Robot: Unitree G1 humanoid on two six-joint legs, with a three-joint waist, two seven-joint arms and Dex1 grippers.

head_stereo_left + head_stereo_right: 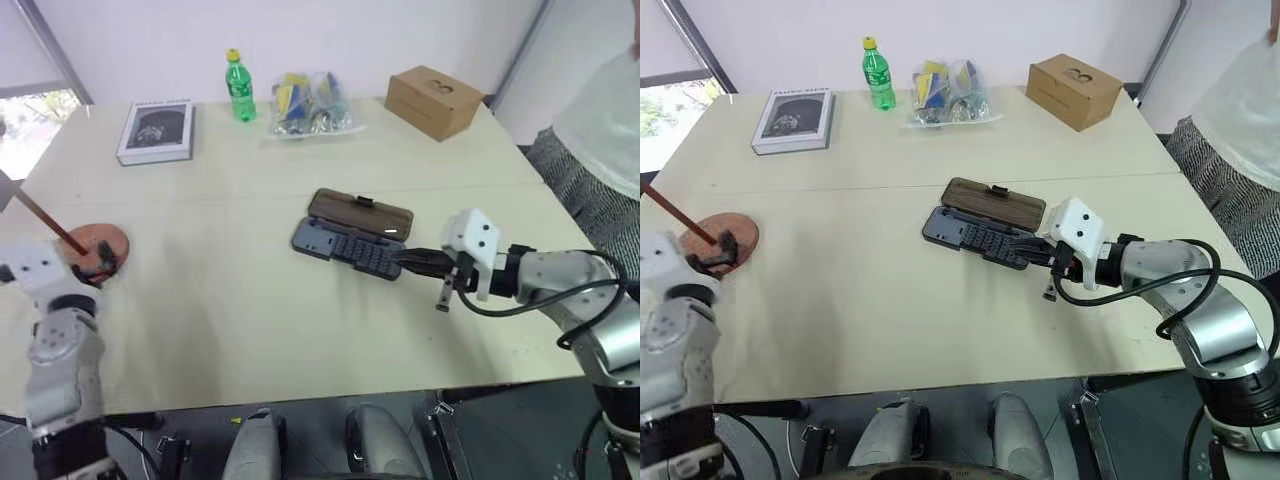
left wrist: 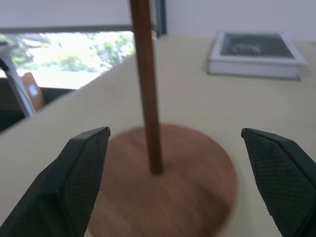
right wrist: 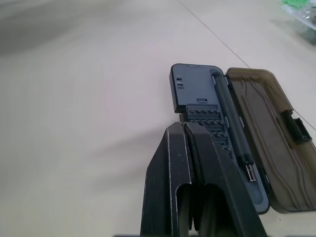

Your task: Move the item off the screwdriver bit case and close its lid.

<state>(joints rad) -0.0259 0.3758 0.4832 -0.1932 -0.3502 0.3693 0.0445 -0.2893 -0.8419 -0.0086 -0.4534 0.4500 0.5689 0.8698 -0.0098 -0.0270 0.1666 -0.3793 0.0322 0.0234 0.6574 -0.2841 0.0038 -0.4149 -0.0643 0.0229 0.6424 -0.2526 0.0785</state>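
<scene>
Pale table, wooden stand set down at its left edge, well apart from the open screwdriver bit case mid-table.

The left gripper is moving, wide open, just short of the stand's stem, holding nothing; the right gripper is pressed shut and empty over the case's tray. The lid lies flat open on the far side; its long axis seems to run across the table. It looks light, stiff and smooth; I would push its free far edge, beside the latch.

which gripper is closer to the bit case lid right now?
Right. The right gripper, shut, is over the screwdriver bit case tray, just beside the open lid. The left gripper, open, is far across the table at the wooden stand.
</scene>
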